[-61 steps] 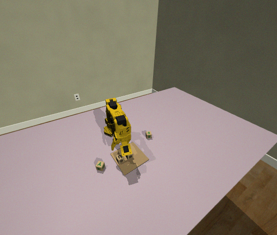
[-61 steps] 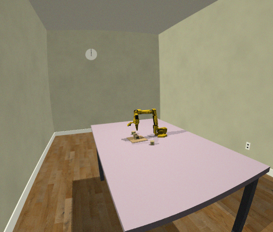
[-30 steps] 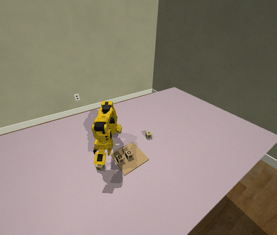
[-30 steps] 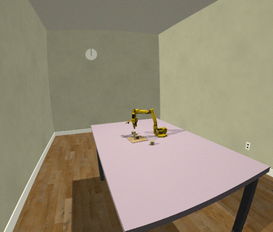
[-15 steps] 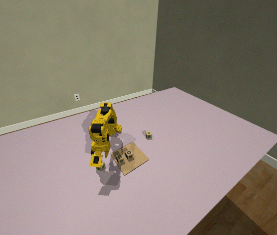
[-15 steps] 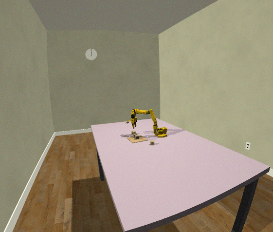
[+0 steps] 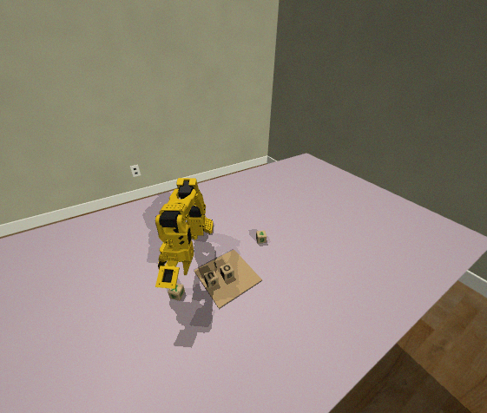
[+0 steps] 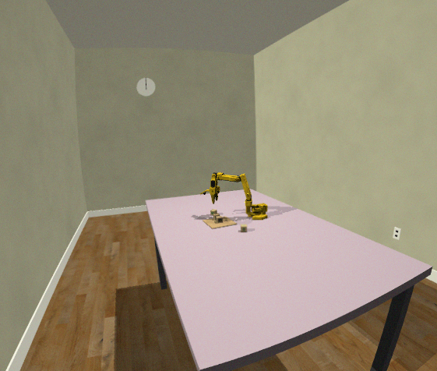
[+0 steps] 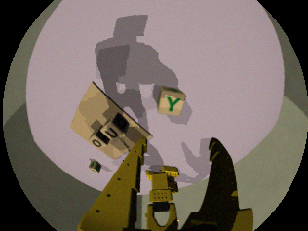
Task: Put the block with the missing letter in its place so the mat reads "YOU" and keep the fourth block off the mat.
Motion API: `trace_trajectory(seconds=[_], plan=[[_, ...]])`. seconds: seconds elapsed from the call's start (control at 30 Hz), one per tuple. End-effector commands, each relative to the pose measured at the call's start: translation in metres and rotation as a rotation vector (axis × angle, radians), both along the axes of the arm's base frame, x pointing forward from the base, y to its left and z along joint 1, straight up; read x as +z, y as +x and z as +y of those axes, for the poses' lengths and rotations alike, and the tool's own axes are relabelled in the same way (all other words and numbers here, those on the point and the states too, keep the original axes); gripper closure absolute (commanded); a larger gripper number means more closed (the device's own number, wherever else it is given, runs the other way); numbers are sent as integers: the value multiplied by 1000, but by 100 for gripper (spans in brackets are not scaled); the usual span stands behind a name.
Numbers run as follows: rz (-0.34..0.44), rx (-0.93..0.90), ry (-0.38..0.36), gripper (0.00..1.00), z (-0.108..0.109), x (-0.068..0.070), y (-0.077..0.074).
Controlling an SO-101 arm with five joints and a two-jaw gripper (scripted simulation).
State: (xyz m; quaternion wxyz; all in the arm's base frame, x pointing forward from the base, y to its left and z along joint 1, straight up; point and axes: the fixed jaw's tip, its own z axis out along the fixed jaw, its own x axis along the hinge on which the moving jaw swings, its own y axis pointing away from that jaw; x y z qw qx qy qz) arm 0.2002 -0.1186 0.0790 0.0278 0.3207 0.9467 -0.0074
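The Y block [image 9: 171, 102] lies on the table beside the mat [image 9: 106, 119], with a green Y on top. It also shows in the top view [image 7: 176, 291], just left of the tan mat [image 7: 228, 280]. Two blocks sit side by side on the mat: the U block [image 7: 210, 278] and the O block [image 7: 227, 272]. My gripper [image 9: 178, 145] hangs above the table near the Y block, well clear of it. Its fingers stand partly apart with nothing between them. In the exterior view the gripper [image 8: 213, 198] points down over the Y block [image 8: 213, 212].
A fourth block [image 7: 260, 237] with a green letter lies on the table off the mat, on the far side from the Y block. The arm's base [image 7: 199, 222] stands behind the mat. The table edges are far from the blocks.
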Motion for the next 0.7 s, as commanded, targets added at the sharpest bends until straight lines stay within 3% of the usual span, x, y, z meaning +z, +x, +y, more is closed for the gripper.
trace_trajectory(seconds=[0.0, 0.1, 0.17, 0.43, 0.67], plan=[[-193, -3, -124, 65, -8, 45, 9], [-270, -3, -173, 65, -7, 65, 8], [-270, -3, -173, 65, -7, 65, 8], [-443, -3, -285, 65, -2, 108, 0], [-480, -3, -309, 65, 0, 117, -3]])
